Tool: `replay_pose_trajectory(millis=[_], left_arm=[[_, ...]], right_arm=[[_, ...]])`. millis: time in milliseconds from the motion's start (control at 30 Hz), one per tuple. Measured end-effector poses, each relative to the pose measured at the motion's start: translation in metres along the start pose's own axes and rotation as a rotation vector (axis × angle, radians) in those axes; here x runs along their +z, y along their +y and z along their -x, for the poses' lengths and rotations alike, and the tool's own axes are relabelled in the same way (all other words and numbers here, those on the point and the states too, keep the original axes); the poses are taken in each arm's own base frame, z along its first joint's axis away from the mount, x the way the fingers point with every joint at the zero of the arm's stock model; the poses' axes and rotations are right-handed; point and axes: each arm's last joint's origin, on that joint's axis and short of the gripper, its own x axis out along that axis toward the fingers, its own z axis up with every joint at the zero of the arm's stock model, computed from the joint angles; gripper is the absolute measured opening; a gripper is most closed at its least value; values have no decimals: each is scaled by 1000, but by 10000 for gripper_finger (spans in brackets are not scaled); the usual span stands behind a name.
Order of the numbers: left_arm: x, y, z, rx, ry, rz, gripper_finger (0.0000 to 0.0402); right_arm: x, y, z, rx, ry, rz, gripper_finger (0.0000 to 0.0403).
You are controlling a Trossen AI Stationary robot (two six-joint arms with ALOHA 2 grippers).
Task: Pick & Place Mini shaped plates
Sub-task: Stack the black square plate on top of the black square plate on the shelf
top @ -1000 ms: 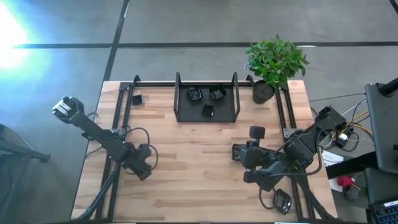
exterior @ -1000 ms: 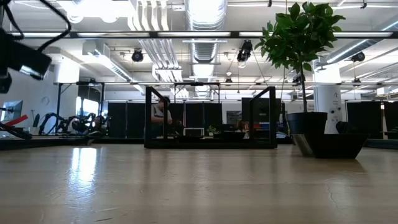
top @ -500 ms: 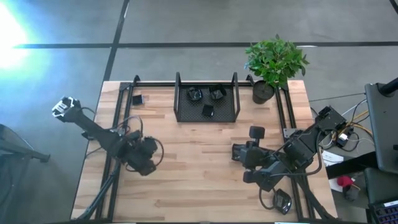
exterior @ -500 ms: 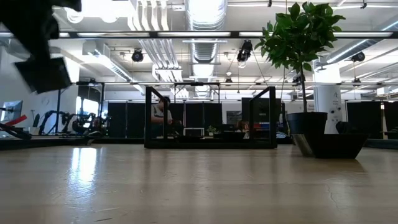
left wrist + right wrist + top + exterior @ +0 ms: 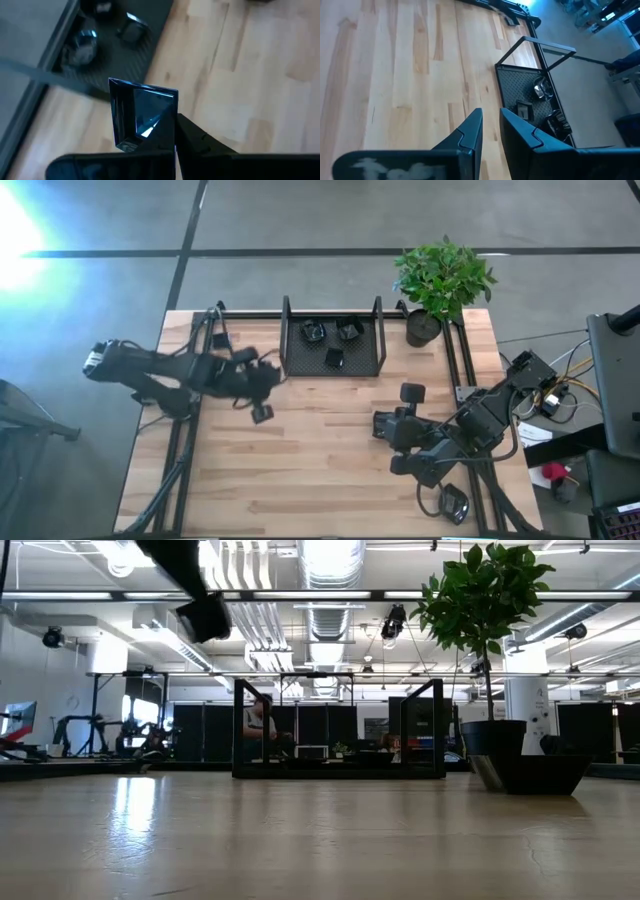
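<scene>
Above table, left hand (image 5: 262,412) grips plate (image 5: 144,114).

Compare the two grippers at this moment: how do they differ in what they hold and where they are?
The left gripper is shut on a square mini plate, raised above the table near the mesh tray; the right gripper holds nothing. The left arm reaches towards the tray; the right waits, folded at the table's right side. Both are dark two-finger grippers.
</scene>
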Motion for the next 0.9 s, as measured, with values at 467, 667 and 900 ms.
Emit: replay_pose_trajectory(millis=[467, 667, 900], left_arm=[[65, 34, -40, 93, 33, -277, 0], [81, 30, -75, 61, 106, -461, 0], [89, 17, -117, 36, 88, -687, 0]], right_arm=[[2, 1, 0, 8, -16, -26, 61], [2, 1, 0, 9, -17, -26, 61], [2, 1, 0, -10, -26, -25, 61]])
